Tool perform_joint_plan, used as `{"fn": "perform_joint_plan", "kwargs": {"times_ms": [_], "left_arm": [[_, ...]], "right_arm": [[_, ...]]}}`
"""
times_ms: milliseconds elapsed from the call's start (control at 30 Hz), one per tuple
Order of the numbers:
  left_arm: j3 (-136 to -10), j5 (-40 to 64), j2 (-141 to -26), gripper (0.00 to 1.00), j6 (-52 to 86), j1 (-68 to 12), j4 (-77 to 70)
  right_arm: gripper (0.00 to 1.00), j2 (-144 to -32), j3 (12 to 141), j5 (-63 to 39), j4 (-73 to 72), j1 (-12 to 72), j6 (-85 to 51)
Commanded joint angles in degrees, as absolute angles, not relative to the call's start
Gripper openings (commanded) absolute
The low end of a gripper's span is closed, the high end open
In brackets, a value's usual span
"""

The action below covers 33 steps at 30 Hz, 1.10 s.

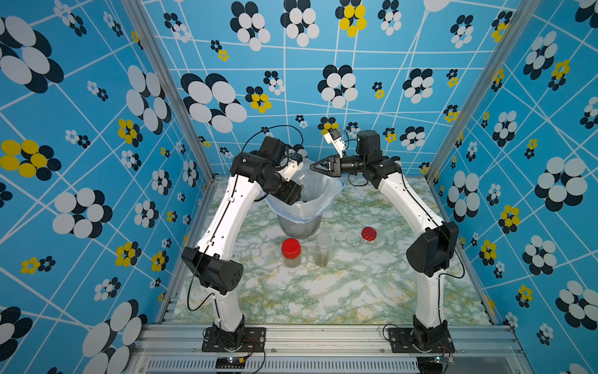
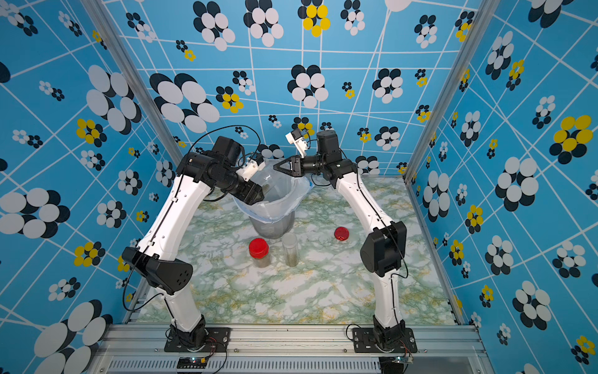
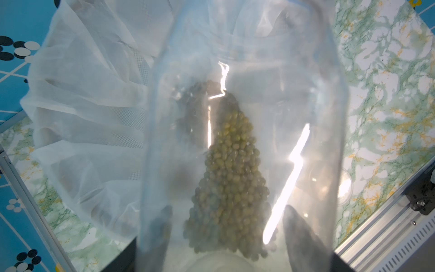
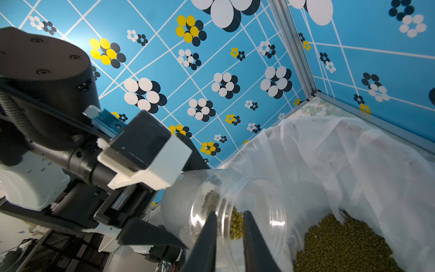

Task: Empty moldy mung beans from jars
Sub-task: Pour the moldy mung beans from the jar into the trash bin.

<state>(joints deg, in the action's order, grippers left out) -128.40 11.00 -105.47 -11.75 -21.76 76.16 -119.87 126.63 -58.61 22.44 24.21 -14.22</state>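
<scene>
My left gripper (image 3: 231, 230) is shut on a clear lidless jar (image 3: 247, 70), held tilted with its mouth over the bag-lined grey bucket (image 1: 299, 226). Moldy mung beans (image 3: 230, 176) lie in a wedge along the jar's lower wall, towards its mouth. More beans (image 4: 341, 247) are heaped in the white bag. My right gripper (image 4: 229, 219) hovers over the bucket beside the jar's neck, its jaws a narrow gap apart with nothing between them. In both top views a second jar (image 1: 291, 255) with a red lid and a taller lidless jar (image 1: 323, 249) stand in front of the bucket.
A loose red lid (image 1: 369, 233) lies on the marble-patterned table (image 1: 323, 291), right of the bucket. Blue patterned walls close in three sides. An aluminium rail (image 1: 323, 336) runs along the front edge with both arm bases on it.
</scene>
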Motion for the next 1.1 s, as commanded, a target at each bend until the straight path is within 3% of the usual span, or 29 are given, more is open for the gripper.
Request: {"fn": "perform_joint_plan", "kwargs": {"times_ms": [0, 100, 200, 300, 467, 567, 700, 867, 1067], "left_arm": [[-129.3, 12.73, -105.9, 0.56, -12.96, -21.89, 74.11], [-129.27, 12.32, -105.86, 0.56, -13.09, -21.82, 74.09], [-129.1, 11.68, -105.88, 0.56, -13.01, -21.8, 73.9], [-128.78, 11.11, -105.9, 0.56, -12.87, -21.81, 73.32], [-126.38, 11.11, -104.29, 0.56, -12.52, -21.31, 70.53], [-125.51, 12.12, -103.46, 0.56, -12.48, -20.93, 69.83], [-125.42, 12.48, -103.36, 0.55, -12.53, -20.75, 70.09], [-125.44, 12.68, -103.49, 0.55, -12.39, -20.76, 69.87], [-126.04, 12.75, -103.79, 0.55, -11.98, -20.51, 68.94]], "right_arm": [[0.19, -121.97, 129.8, -62.33, 33.65, 25.74, -6.87], [0.16, -123.75, 133.21, -62.78, 39.06, 26.15, -3.63], [0.02, -124.19, 133.7, -63.46, 39.4, 26.37, -3.79], [0.0, -124.19, 134.73, -65.22, 40.37, 26.63, -3.66], [0.12, -124.19, 135.57, -64.5, 45.79, 26.62, 0.4], [0.27, -124.19, 136.67, -63.74, 49.38, 26.63, 3.1], [0.33, -124.18, 137.4, -64.16, 50.4, 26.63, 3.74], [0.09, -126.78, 138.93, -65.54, 50.81, 26.67, 4.04], [0.07, -128.78, 143.19, -66.11, 57.7, 27.21, 8.89]]}}
